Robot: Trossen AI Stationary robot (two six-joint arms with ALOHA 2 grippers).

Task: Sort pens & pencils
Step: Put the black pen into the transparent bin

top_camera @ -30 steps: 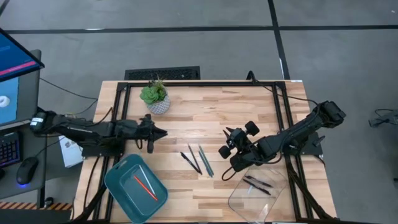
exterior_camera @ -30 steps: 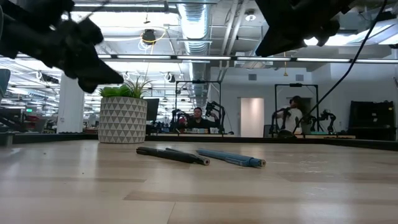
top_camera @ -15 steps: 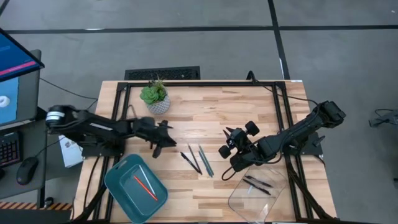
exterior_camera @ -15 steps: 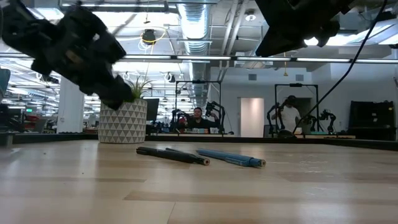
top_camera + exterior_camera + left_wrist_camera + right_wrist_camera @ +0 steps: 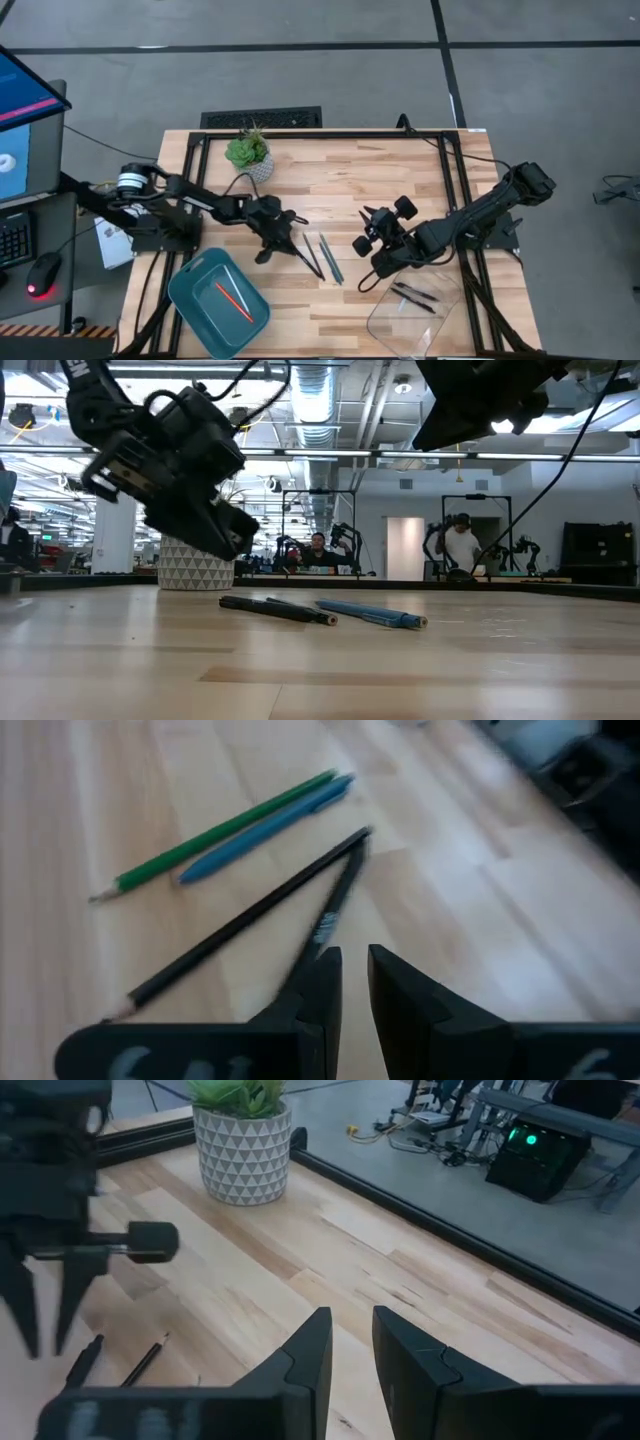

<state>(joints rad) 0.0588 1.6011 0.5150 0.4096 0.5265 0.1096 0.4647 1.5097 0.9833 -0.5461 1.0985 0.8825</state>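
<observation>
Pencils and pens (image 5: 318, 256) lie mid-table, long ways toward the front edge — the left gripper (image 5: 268, 245) hangs just beside them, nearer than the right gripper (image 5: 368, 231). Both sets of fingers stand narrow, holding nothing.

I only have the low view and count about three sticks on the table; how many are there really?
Observer: Four: a green pencil, a blue pen, a black pencil and a black pen.
Operator: Thanks. Anything sorted already?
Observer: An orange-red pencil lies in the teal tray; two black pens lie in the clear container.
Operator: Is the left end effector holding anything?
Observer: No, the left end effector is slightly open and empty, near the black pen.
</observation>
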